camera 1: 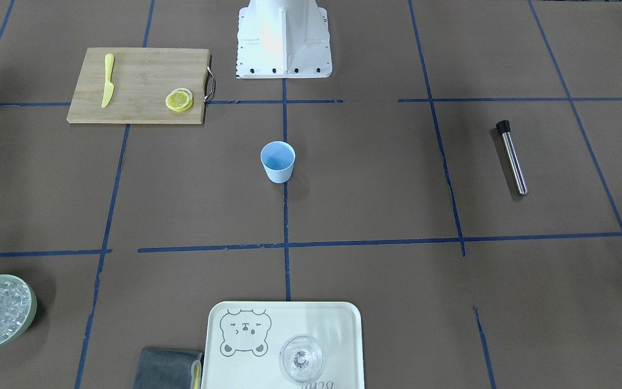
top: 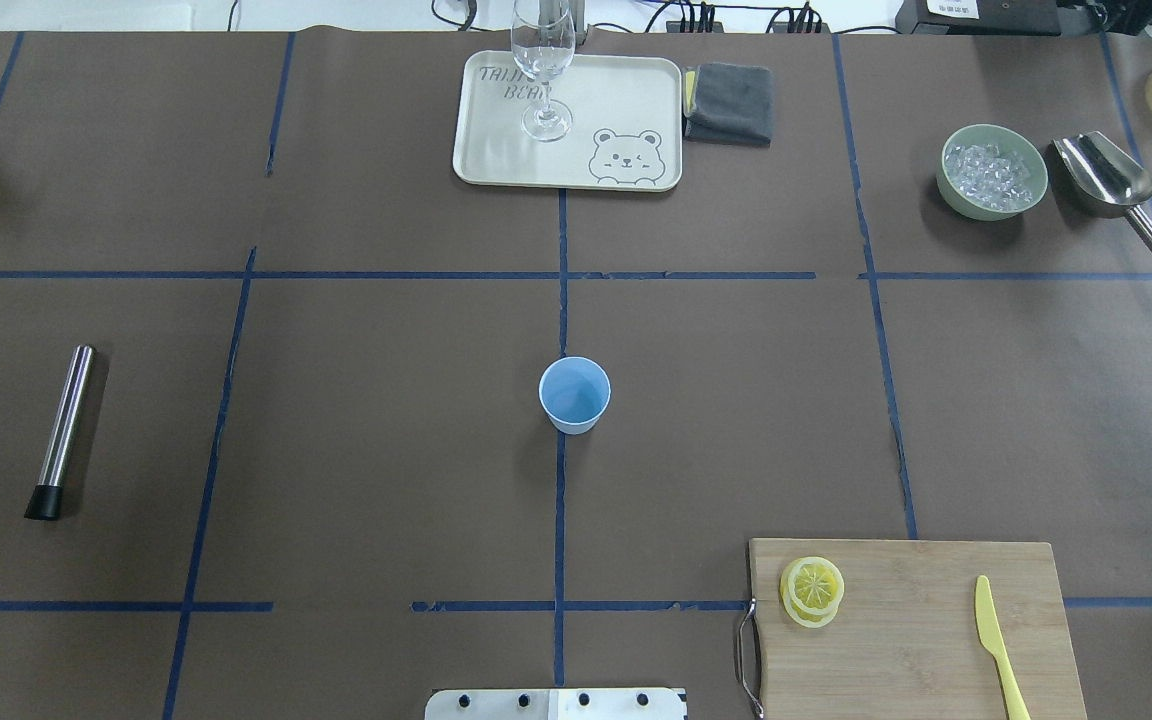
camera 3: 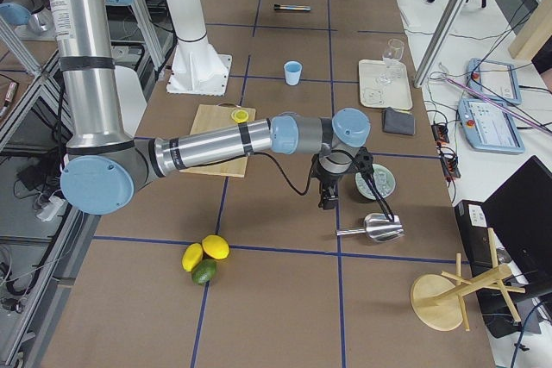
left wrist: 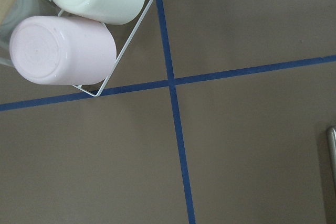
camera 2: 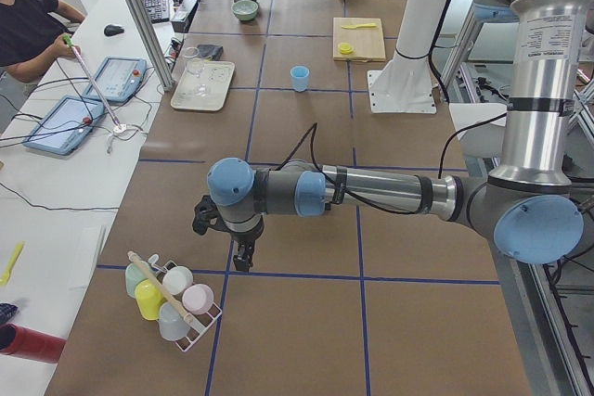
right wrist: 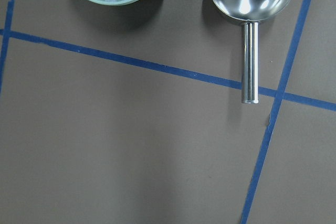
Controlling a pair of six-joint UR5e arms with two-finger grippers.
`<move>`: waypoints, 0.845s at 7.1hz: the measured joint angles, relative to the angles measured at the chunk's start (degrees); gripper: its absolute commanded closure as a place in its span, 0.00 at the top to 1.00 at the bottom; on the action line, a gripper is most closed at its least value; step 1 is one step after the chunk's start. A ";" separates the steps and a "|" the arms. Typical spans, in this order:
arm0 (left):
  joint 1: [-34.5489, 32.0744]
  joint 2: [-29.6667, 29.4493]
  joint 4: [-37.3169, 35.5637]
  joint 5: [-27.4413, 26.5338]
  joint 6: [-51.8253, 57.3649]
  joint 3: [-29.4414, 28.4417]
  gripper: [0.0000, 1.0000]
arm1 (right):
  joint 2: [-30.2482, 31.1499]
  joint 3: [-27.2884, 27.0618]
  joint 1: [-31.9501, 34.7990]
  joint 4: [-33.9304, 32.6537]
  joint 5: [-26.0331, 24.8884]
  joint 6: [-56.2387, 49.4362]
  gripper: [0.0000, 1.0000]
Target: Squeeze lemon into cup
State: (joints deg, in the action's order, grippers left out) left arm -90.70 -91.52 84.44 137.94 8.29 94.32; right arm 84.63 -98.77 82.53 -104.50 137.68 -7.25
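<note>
The light blue cup [camera 1: 278,161] stands upright and empty at the table's middle; it also shows in the overhead view [top: 574,395]. Lemon slices [camera 1: 179,100] lie stacked on the wooden cutting board [camera 1: 143,81], also seen from overhead [top: 812,590]. My left gripper [camera 2: 243,261] hangs far off at the table's left end beside a rack of cups. My right gripper [camera 3: 326,202] hangs at the right end near the ice bowl. Both show only in the side views, and both are open.
A yellow plastic knife [top: 998,646] lies on the board. A steel muddler [top: 61,432] lies left. A bear tray [top: 496,160] with a clear glass [top: 542,70] and a grey cloth [top: 729,102] stand far. A green ice bowl [top: 993,171] and steel scoop [top: 1111,185] sit far right.
</note>
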 measured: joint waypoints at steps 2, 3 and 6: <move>-0.06 0.24 -0.12 0.08 0.23 1.78 1.00 | 0.44 -0.24 0.00 0.04 0.09 0.00 1.00; -0.07 0.45 -0.04 0.19 0.25 2.71 1.00 | 0.58 -0.32 0.00 0.37 0.12 -0.05 1.00; -0.09 0.85 0.14 0.39 0.29 3.71 1.00 | 1.64 -1.52 -0.52 4.40 2.40 0.65 1.00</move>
State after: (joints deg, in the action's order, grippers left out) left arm -90.79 -90.68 84.58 138.34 8.58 98.02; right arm 86.27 -100.29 82.01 -100.10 140.08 -6.60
